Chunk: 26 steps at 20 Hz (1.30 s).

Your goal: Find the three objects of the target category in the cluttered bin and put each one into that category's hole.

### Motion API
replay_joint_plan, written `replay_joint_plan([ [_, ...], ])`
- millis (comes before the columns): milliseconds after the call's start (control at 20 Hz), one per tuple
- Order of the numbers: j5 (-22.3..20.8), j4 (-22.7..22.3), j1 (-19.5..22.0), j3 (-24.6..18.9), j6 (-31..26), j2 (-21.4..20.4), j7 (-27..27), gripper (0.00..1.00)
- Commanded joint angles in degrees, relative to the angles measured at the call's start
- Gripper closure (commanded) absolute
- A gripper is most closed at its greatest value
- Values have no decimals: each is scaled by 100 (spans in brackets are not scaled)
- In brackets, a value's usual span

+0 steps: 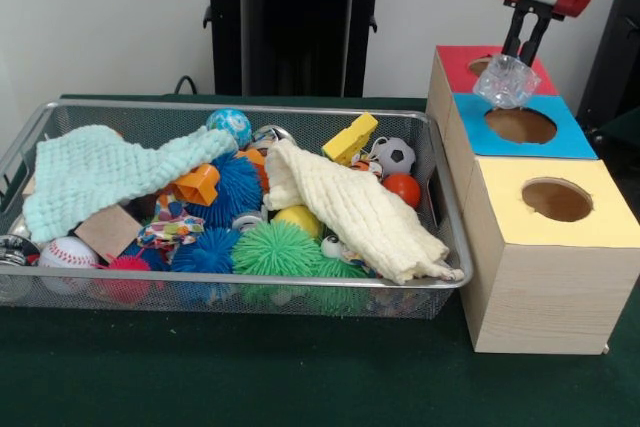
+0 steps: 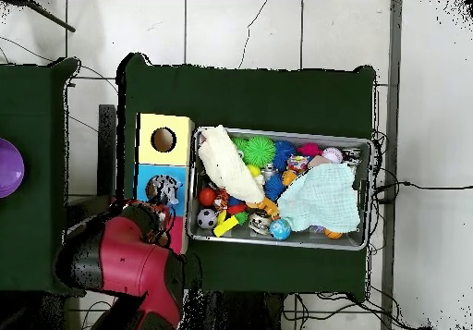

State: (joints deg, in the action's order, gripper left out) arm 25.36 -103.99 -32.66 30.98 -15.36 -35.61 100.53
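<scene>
In the front view we see the red and black gripper at the far right, its dark fingers clamped on a clear crinkled ball that hangs at the far edge of the round dark hole in the blue box top. Free room stays around the hole. The silver wire mesh bin stands left, touching the boxes; two cloths hide many toys.

In the overhead view the red arm covers the gripper, and the clear ball covers the hole. The bin lies right.
</scene>
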Motion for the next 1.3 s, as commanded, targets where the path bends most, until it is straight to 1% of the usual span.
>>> replay_joint_plan([
  [50, 209, 372, 12, -195, -654, 175, 1530, 100],
  [600, 296, 686, -147, -50, -753, 464, 1716, 100],
  [900, 284, 771, -143, -9, -939, 421, 1683, 100],
  [1050, 295, 694, -111, -87, -783, 425, 1645, 100],
  [1300, 265, 466, 61, -328, -273, 447, 1483, 100],
])
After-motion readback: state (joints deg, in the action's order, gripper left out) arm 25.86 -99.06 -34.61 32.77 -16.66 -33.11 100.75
